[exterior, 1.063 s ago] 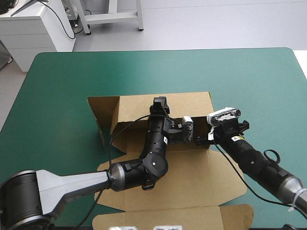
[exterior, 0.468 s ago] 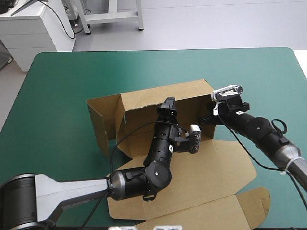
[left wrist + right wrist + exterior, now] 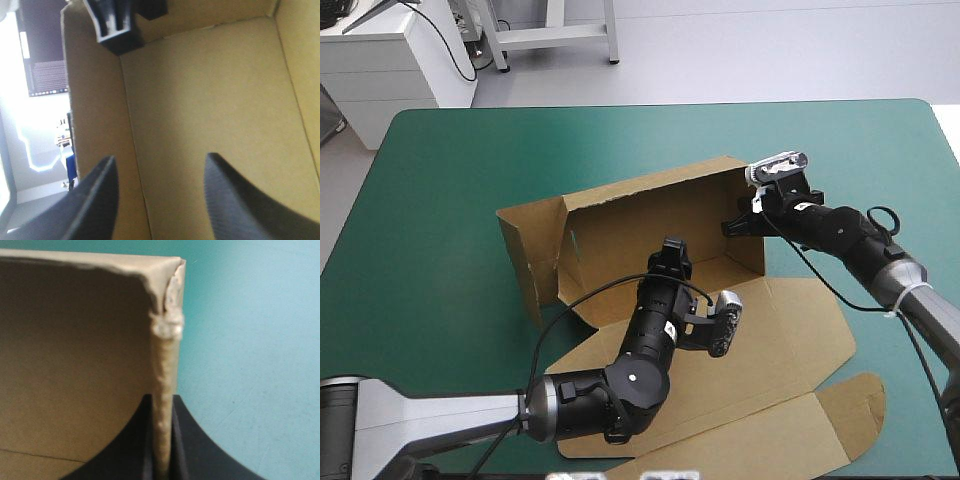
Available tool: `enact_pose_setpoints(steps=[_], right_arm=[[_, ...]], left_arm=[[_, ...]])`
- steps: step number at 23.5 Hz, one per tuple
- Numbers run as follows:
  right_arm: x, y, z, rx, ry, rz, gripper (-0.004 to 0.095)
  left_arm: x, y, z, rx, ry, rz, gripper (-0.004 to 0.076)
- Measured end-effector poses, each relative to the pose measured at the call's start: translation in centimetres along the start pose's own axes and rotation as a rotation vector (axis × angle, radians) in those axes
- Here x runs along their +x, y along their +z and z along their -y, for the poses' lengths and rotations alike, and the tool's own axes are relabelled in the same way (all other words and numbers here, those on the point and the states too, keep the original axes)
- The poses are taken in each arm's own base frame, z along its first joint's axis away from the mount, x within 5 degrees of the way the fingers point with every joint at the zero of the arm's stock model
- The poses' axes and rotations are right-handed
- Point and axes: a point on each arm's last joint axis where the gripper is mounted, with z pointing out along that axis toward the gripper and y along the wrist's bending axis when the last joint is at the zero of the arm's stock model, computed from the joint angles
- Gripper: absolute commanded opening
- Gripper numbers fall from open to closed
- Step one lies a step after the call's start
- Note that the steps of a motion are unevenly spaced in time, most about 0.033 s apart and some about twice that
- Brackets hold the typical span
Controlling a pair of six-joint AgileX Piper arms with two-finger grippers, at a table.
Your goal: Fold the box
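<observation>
The right hand (image 3: 732, 228) was nearly closed on the box (image 3: 650, 215), a cut sheet of brown corrugated board. Its two black fingers pinched the upright end wall on the robot's right, close to where that wall met the long far wall. In the right wrist view the thin edge of that wall ran up between the fingers (image 3: 180, 440), which pressed it from both sides. The top corner of the board there looked crumpled and frayed, and the teal-green worktop (image 3: 250, 365) showed beyond the wall's outer face. The left hand (image 3: 672, 246) reached into the hollow of the box from the near side with its fingers spread wide and nothing held between them. In the left wrist view they framed bare board, with a fold line between two panels running ahead of them. Whether the tips touched the board could not be told. A black part of the right hand hung over the rim of the wall at the far end of that view. The box sat around the middle of the worktop (image 3: 450, 160), turned a little askew. Its far wall and both end walls stood raised, the left end wall splayed outward. The broad near panels and their tabs lay flat toward the near edge, under the left arm.
</observation>
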Motion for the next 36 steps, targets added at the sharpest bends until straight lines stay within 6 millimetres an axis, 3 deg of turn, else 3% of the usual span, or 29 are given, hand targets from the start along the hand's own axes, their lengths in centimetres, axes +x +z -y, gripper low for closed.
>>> enact_pose_setpoints(steps=[1, 6, 10, 13, 17, 19, 21, 25, 30, 33, 36], right_arm=[[-0.3, 0.1, 0.0, -0.004, 0.002, -0.01, -0.002], [-1.0, 0.3, 0.2, 0.002, 0.025, -0.05, -0.002], [-1.0, 0.3, 0.2, 0.009, 0.039, -0.058, -0.0019], [-1.0, 0.3, 0.3, 0.011, 0.047, -0.058, -0.0019], [-1.0, 0.3, 0.2, 0.01, 0.059, -0.06, -0.0019], [-1.0, 0.3, 0.3, 0.013, 0.059, -0.063, -0.0019], [-0.9, 0.3, 0.3, 0.021, 0.063, -0.067, -0.0019], [-1.0, 0.3, 0.4, 0.033, 0.079, -0.071, -0.0019], [-1.3, 0.0, 0.5, 0.043, 0.122, -0.093, -0.0019], [-2.0, 0.0, 0.5, 0.04, 0.156, -0.148, -0.0019], [-2.9, -0.2, 0.5, 0.032, 0.155, -0.231, -0.0018]], left_arm=[[0.2, -0.2, 0.0, 0.024, 0.026, 0.002, 0.0004], [1.4, -2.0, -0.4, 0.207, 0.123, 0.033, 0.0012], [3.6, -1.6, -2.9, 0.503, -0.026, 0.005, 0.0012], [7.9, -0.2, -7.0, 0.691, -0.265, -0.045, 0.0012], [14.3, -0.4, -12.3, 0.699, -0.658, -0.024, -0.0006], [18.9, -0.6, -13.8, 0.644, -0.856, -0.042, -0.0008], [25.3, -1.3, -14.6, 0.564, -1.085, -0.115, -0.0008], [32.1, -2.0, -13.7, 0.464, -1.361, -0.205, -0.0008], [38.5, -3.0, -10.1, 0.355, -1.744, -0.237, -0.0008], [40.7, -3.4, -7.9, 0.295, -1.912, -0.241, -0.0008], [41.4, -3.3, -6.4, 0.273, -2.013, -0.232, -0.0008]])
